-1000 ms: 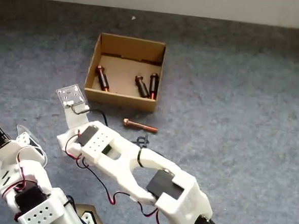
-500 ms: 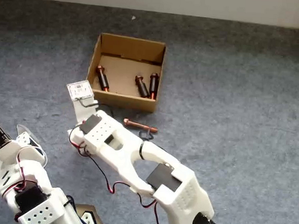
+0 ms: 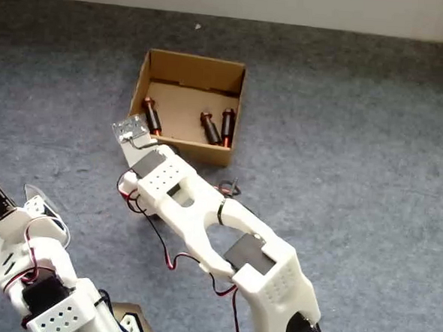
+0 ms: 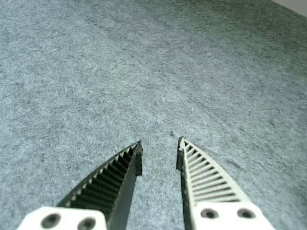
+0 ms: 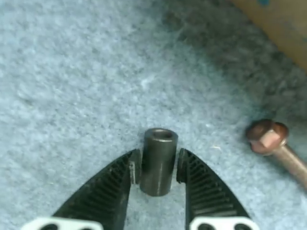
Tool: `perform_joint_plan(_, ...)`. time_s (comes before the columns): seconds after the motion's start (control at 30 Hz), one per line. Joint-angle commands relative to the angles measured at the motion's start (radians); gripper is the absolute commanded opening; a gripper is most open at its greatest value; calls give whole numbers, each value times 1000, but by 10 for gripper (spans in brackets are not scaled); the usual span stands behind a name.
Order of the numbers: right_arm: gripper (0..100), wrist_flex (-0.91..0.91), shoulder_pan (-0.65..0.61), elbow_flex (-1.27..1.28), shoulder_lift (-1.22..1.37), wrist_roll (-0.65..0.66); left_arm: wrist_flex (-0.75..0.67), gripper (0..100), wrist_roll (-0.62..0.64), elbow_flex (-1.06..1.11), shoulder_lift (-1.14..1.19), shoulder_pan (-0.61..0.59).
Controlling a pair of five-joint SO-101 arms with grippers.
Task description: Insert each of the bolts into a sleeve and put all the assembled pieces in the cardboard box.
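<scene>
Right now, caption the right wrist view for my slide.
Right tool straddles a dark sleeve, copper bolt lying nearby.

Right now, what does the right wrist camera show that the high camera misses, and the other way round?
Right wrist view: a dark grey metal sleeve between the right hand's open fingers, and a copper-coloured hex-head bolt lying beside it. High view: three assembled pieces inside the open cardboard box, plus the white right arm and the left arm. Shared: the grey carpet and the box's outer wall.
</scene>
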Motion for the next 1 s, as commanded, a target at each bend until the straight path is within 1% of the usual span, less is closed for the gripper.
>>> perform_joint_plan(0.0,120,50,-10,-47,-13,14,-21,152,5,-7,-2,13)
perform_joint_plan(0.27,83,62,-7,-48,28,17,-21,152,5,-7,-2,13)
perform_joint_plan(0.33,56,64,-5,-48,65,18,-21,152,5,-7,-2,13)
perform_joint_plan(0.43,2,64,5,-50,85,77,-21,152,5,-7,-2,15)
perform_joint_plan(0.57,5,94,15,-68,84,81,-18,152,5,-7,-2,15)
perform_joint_plan(0.67,5,171,12,-116,84,81,-18,152,-31,-5,-2,27)
perform_joint_plan(0.77,5,274,15,-185,84,81,-23,152,-40,13,-2,79)
perform_joint_plan(0.83,5,340,18,-243,84,77,-23,151,-81,18,-2,101)
perform_joint_plan(0.97,5,495,19,-358,84,-9,-18,151,-126,21,-2,133)
